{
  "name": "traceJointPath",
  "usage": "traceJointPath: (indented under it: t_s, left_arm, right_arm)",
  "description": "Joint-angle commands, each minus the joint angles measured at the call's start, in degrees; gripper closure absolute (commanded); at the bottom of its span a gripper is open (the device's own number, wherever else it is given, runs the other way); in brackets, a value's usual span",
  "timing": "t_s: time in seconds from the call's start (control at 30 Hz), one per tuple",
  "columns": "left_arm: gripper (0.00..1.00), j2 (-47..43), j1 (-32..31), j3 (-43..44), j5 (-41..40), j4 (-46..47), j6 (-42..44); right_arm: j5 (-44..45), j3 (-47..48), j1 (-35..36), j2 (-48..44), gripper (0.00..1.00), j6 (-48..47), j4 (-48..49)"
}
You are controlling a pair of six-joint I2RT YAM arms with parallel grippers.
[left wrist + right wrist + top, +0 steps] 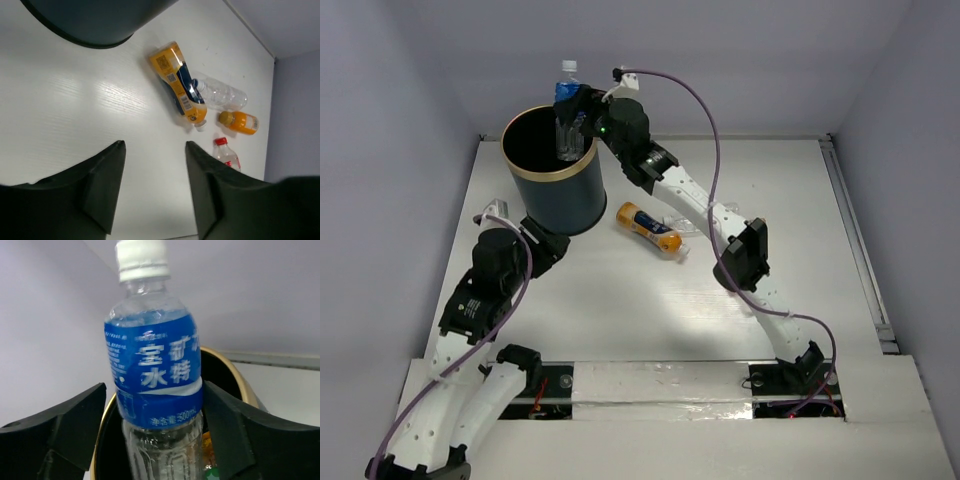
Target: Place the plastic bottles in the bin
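Note:
The bin (pixel 560 200) stands at the back left, and its gold rim shows in the right wrist view (pixel 239 377). A clear bottle with a blue label (pixel 155 372) stands upright over the bin's mouth (pixel 566 112), its lower part inside. My right gripper (pixel 155 385) straddles it with the jaws apart. A gap shows beside the left finger (pixel 75 420), and the right finger (pixel 235 425) is at the label's edge. My left gripper (pixel 154 145) is open and empty, low over the table by the bin's base. An orange-labelled bottle (pixel 177 85) lies on the table (pixel 648 229).
A clear bottle (pixel 222 95), a small orange bottle (pixel 239 121) and a red-capped clear bottle (pixel 227 156) lie beyond the orange-labelled one. Orange and green bottles (pixel 208 452) show inside the bin. Walls close in the table's back and sides.

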Motion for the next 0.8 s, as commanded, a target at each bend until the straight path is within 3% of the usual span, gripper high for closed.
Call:
traceJointPath:
  t_s: [0.0, 0.07, 0.17, 0.3, 0.37, 0.43, 0.5, 0.6, 0.77]
  left_arm:
    - [0.46, -0.43, -0.21, -1.42, 3.43, 1.46, -0.75]
    - [0.34, 0.44, -0.21, -2.39, 4.77, 2.61, -1.45]
    - [0.26, 1.76, -0.21, -3.54, 7.14, 4.81, -2.59]
    - [0.24, 3.96, -0.73, -5.12, 9.78, 8.23, -3.92]
    - [0.24, 6.23, -1.87, -6.43, 9.96, 10.16, -4.70]
    - [0.25, 8.70, -5.65, -7.14, 8.82, 13.85, -6.72]
    - [0.24, 14.05, -9.60, -7.05, 6.90, 17.01, -8.22]
    - [0.25, 24.24, -16.72, -3.90, 4.08, 22.90, -10.24]
    - [0.24, 37.86, -18.14, 2.61, 2.75, 27.04, -13.75]
  right_arm:
    - [3.99, -2.39, 2.72, -5.26, 0.08, -7.60, 4.77]
    - [5.05, -3.46, 3.43, -7.01, 0.01, -10.68, 3.99]
    - [5.66, -4.77, 3.43, -9.38, 0.00, -11.82, 1.61]
    - [7.69, -13.37, 3.43, -17.37, 0.02, -12.01, 1.61]
    - [8.48, -22.56, 3.43, -22.73, 0.14, -10.87, 1.87]
    - [8.31, -30.84, 3.43, -32.92, 0.56, -10.33, 3.53]
    - [6.47, -43.28, 3.43, -40.30, 0.90, -10.33, 4.95]
    - [5.76, -57.62, 3.43, -54.10, 0.95, -9.63, -0.74]
    - [6.63, -78.23, 3.43, -77.10, 0.93, -4.02, -14.08]
